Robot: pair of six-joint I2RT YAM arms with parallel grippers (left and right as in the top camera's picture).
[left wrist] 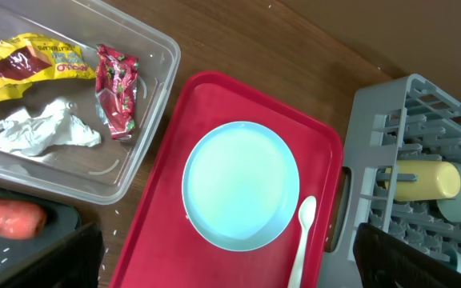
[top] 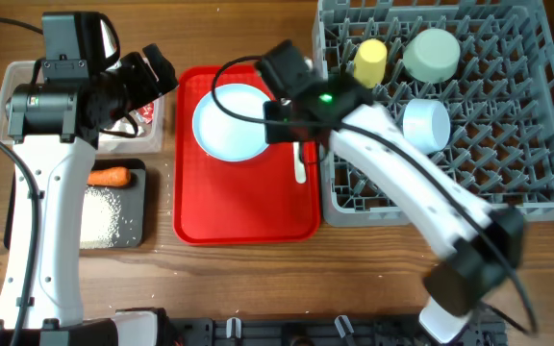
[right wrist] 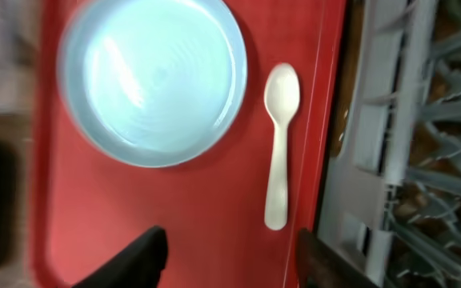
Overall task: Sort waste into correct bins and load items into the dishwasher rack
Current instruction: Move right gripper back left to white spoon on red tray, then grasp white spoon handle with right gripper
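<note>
A pale blue plate (top: 227,123) (left wrist: 241,184) (right wrist: 152,76) and a white spoon (top: 300,165) (left wrist: 302,240) (right wrist: 278,152) lie on the red tray (top: 248,211). My right gripper (top: 285,125) (right wrist: 234,268) hovers open and empty above the tray, near the spoon's bowl end. My left gripper (top: 152,69) (left wrist: 230,272) is open and empty at the clear tub's (top: 17,82) (left wrist: 146,48) right end. The tub holds a yellow wrapper (left wrist: 22,60), a red wrapper (left wrist: 117,88) and a tissue wad (left wrist: 46,128). The black tray (top: 142,207) holds the carrot (top: 109,176) (left wrist: 6,218) and rice (top: 99,216). No brown lump shows.
The grey rack (top: 537,183) (left wrist: 366,144) (right wrist: 398,120) stands right of the red tray. It holds the yellow cup (top: 370,60) (left wrist: 426,180), a green bowl (top: 433,53) and a blue bowl (top: 426,123). A few rice grains lie on the wood beside the tub.
</note>
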